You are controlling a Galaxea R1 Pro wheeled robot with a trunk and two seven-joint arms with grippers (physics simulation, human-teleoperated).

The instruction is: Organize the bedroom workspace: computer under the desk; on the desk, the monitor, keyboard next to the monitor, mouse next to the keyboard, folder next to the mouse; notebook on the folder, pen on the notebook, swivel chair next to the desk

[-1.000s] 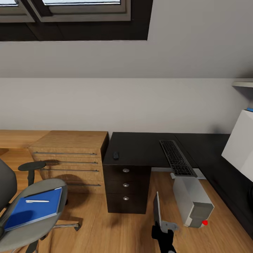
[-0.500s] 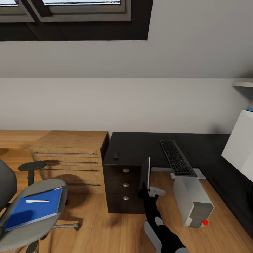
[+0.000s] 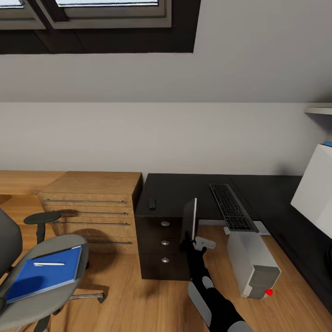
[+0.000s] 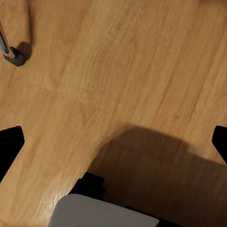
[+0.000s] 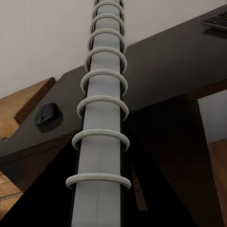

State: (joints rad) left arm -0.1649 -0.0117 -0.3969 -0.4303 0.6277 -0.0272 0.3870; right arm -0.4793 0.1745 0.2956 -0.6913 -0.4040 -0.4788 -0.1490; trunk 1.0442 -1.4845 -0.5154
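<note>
1. Notebook (image 3: 190,220): the spiral-bound notebook is held upright on its edge by the right gripper (image 3: 192,240), just below centre of the head view, in front of the desk's drawer unit (image 3: 164,246). In the right wrist view its wire spine (image 5: 101,118) runs straight up the middle, so the jaws are pinched on it.

2. Left gripper: in the left wrist view its dark fingertips (image 4: 9,146) sit at the two side edges of the frame, spread wide with nothing between them, over the wooden floor (image 4: 118,71).

3. Judged done: the keyboard (image 3: 232,206) lies on the dark desk (image 3: 184,191) right of centre, the mouse (image 3: 151,203) sits on the desk well to the keyboard's left, and the computer (image 3: 253,263) stands on the floor at lower right, partly beneath the desk's edge. A white slab at the right edge may be the monitor (image 3: 313,189); I cannot tell for certain.

4. Judged left: the blue folder (image 3: 44,272) is still on the swivel chair (image 3: 46,295) at lower left, with the pen (image 3: 49,264) lying on it. The folder must reach the desk beside the mouse before the notebook can go on top, then the pen.

5. Order problem: the notebook is in hand while the folder is unplaced, so it probably needs a temporary spot on the desk.

6. Chair: it stands well apart from the desk and needs moving closer.
</note>
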